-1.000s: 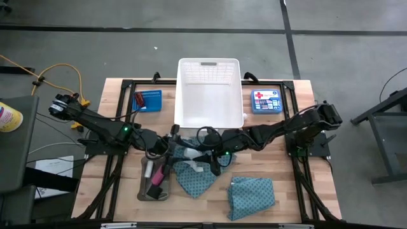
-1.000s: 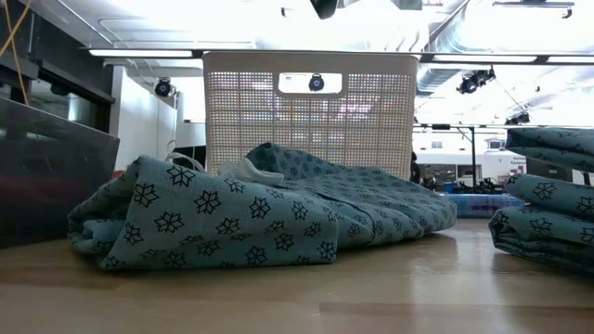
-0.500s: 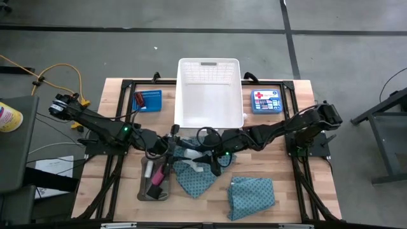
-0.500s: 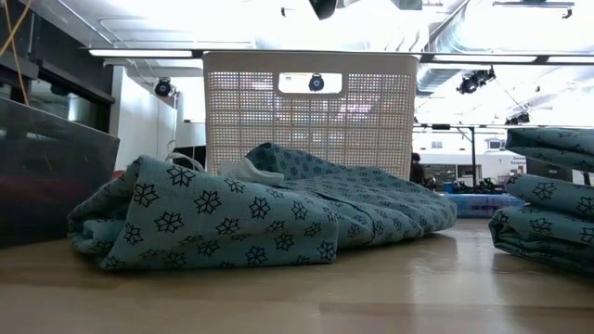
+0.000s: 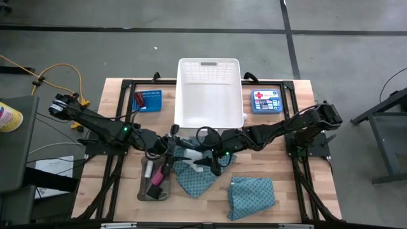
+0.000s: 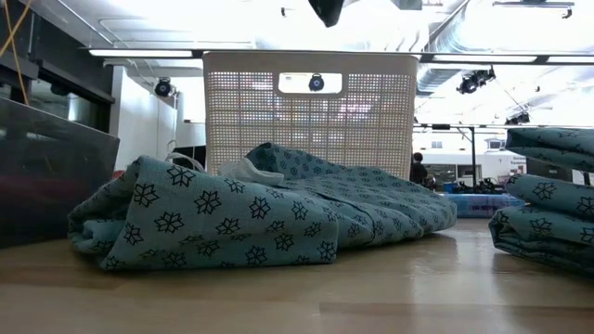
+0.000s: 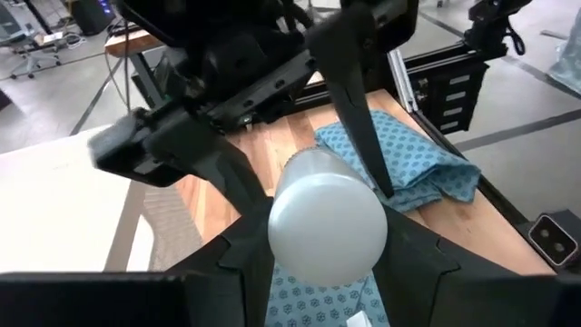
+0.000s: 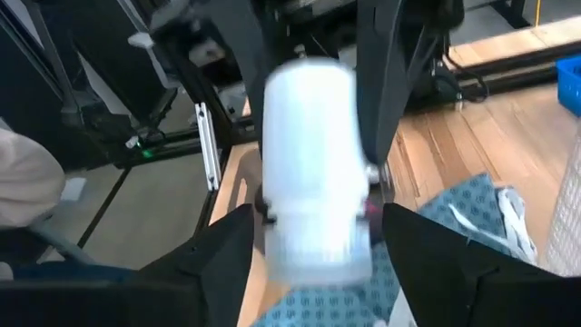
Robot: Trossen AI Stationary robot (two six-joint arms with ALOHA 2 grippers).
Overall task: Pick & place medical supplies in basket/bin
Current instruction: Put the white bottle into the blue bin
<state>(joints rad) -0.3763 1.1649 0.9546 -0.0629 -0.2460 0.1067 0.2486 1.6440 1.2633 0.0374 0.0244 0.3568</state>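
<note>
Over the middle of the desk (image 5: 121, 210), just before the large white basket (image 5: 209, 92), both grippers meet around a white tube (image 5: 191, 154). The left gripper (image 5: 175, 151) is clamped on the tube; the right gripper (image 5: 202, 158) has its fingers apart beside it. Below lies one teal cloth (image 5: 196, 177), the other (image 5: 251, 196) toward the near right edge, with bare wood along the front. The grey tray (image 5: 154, 180) sits left, the blue basket (image 5: 147, 100) behind. The red-cross box (image 5: 266, 100) carries no readable writing.
</note>
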